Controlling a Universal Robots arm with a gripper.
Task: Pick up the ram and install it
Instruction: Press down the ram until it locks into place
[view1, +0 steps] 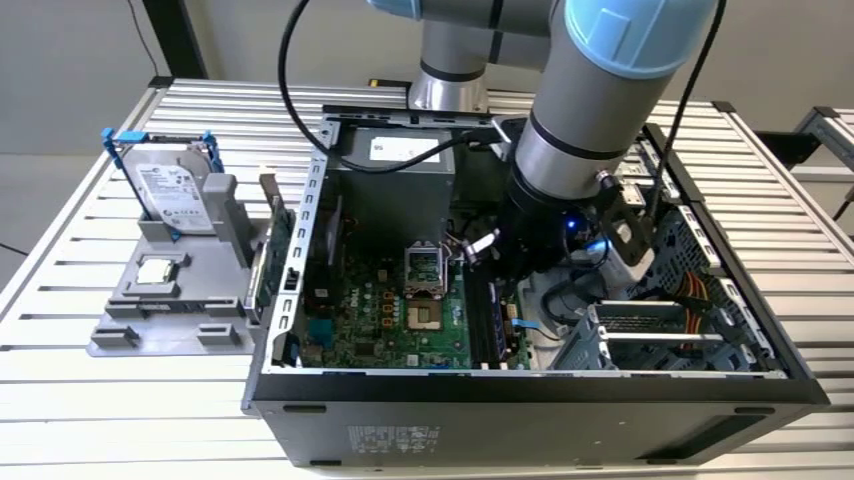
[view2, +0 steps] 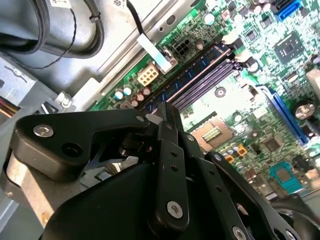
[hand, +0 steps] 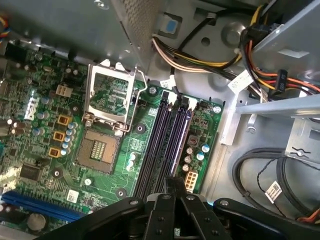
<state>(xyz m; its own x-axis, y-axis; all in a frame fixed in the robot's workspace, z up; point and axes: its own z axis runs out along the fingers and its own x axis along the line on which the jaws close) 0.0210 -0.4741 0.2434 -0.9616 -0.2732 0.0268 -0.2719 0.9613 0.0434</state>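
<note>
My gripper (view1: 507, 285) is down inside the open computer case (view1: 287, 300), over the motherboard's long black memory slots (hand: 161, 145). In both wrist views its two black fingers (view2: 166, 131) are pressed together, and I see nothing between them. The fingertips (hand: 173, 184) sit just above one end of the slots. In the second wrist view the ram (view2: 192, 75), a thin stick with bluish chips, stands on edge in the slot nearest the board's edge. It runs away from the fingertips. Whether the fingers touch it I cannot tell.
The CPU socket (hand: 107, 107) lies open beside the slots. Cable bundles (hand: 200, 55) and a metal drive cage (view1: 667, 330) crowd the other side. On the exterior view's left, a grey fixture (view1: 167, 320) holds a hard drive (view1: 174, 195) and a green expansion card (view1: 274, 260).
</note>
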